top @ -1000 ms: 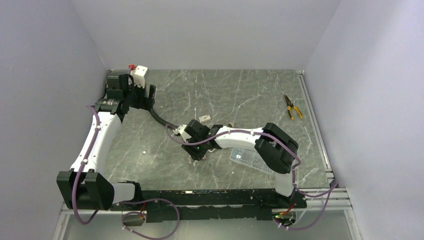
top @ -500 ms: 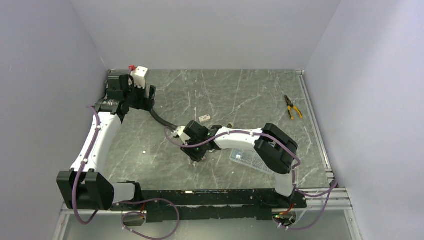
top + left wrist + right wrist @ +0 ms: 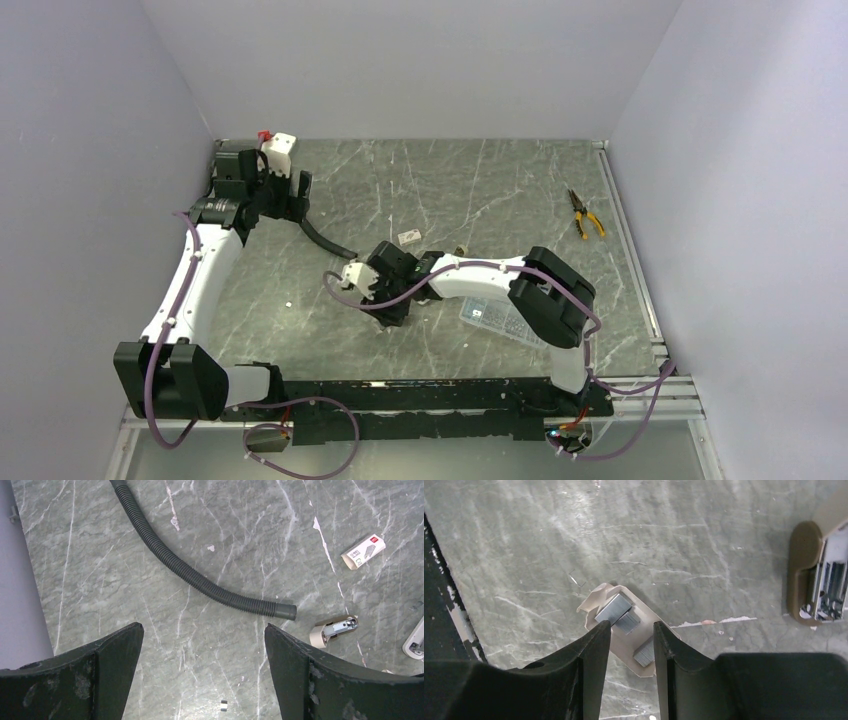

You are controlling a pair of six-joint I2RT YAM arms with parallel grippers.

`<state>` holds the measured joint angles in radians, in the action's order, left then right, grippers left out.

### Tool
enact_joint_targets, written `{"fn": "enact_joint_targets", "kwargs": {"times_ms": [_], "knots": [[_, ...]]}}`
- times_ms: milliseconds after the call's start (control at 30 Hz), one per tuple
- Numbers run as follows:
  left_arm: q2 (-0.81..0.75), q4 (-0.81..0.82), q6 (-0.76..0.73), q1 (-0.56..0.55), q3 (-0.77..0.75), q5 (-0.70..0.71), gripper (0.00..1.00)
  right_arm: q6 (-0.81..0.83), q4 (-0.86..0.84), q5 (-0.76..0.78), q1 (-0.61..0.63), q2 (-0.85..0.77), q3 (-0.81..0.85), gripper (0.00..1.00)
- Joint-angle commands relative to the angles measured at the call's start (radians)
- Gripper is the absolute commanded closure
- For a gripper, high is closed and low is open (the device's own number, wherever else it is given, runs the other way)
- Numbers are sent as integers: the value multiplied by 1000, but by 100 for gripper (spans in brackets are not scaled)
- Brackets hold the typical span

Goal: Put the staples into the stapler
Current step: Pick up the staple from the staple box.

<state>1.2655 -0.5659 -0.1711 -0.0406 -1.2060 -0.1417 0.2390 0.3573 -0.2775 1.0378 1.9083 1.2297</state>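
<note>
Staples (image 3: 614, 609): grey strips in a beige tray (image 3: 644, 614) at centre of the right wrist view, directly between and beneath the fingertips of the right gripper (image 3: 631, 625). Jaws narrowly parted, straddling the strips, none visibly lifted. Long axis of the tray on a diagonal, upper left to lower right of the frame.

Stapler (image 3: 804, 565) at upper right of the same frame, apart from the fingers, hinged open with the silver channel facing the camera. Long axis near vertical in the frame, body partly cut off by the right edge. Coming carry, as judged: up and rightward from tray to channel, strip to be turned into line with that channel.

Right arm plainly the nearer. Left gripper (image 3: 202, 626) at upper left of the top view, jaws at full spread over the table (image 3: 480, 190) beside a black ribbed hose (image 3: 200, 577), holding nothing. Tray and stapler hidden under the right wrist in the top view.

Against the frame one second earlier: right wrist swung toward the left of the top view and rolled, white camera housing (image 3: 352, 275) now showing on its left side, hose end uncovered. Left arm unchanged.
</note>
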Motion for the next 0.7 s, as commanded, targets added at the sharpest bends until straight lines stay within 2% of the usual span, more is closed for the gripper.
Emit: {"fn": "enact_joint_targets", "kwargs": {"times_ms": [0, 167, 667], "knots": [[-17, 17, 6, 4, 2, -8, 4, 153, -29, -94, -3, -39, -1, 59], [-18, 13, 2, 4, 1, -4, 4, 249, -12, -168, -24, -52, -1, 59], [-19, 14, -4, 4, 2, 7, 4, 509, 72, -181, -30, -32, 39, 59]]}}
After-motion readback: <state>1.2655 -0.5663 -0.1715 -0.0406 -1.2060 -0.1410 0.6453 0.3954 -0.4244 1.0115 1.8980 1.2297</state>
